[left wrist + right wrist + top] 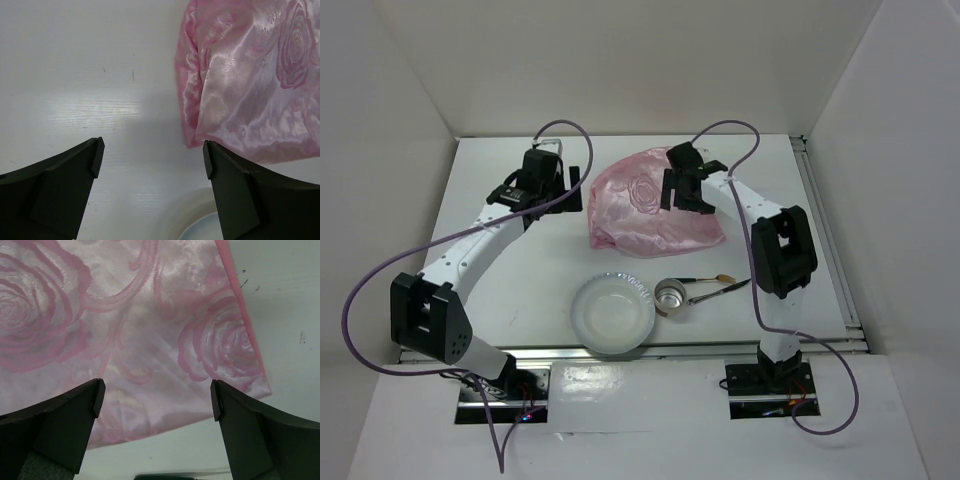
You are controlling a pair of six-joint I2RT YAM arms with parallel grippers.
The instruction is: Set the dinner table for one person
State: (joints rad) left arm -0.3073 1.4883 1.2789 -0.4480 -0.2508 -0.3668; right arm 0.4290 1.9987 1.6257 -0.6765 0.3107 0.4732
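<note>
Flat white rectangular table (535,285) carries a rumpled shiny pink rose-patterned mat (655,215) at centre. At the near edge: round white plate (612,315), small metal cup (671,296) just beside it, thin dark-handled utensils (715,287) right of the cup.

Table (535,290): large white rectangular top, flat and level, smooth with a soft glare, a few tiny dark specks on it. Fills the middle of the overhead view, white walls on three sides.

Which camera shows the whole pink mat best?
The top external view: the pink mat lies there almost whole, rumpled. The left wrist view catches only one side; the right wrist view only a rose-patterned corner.
</note>
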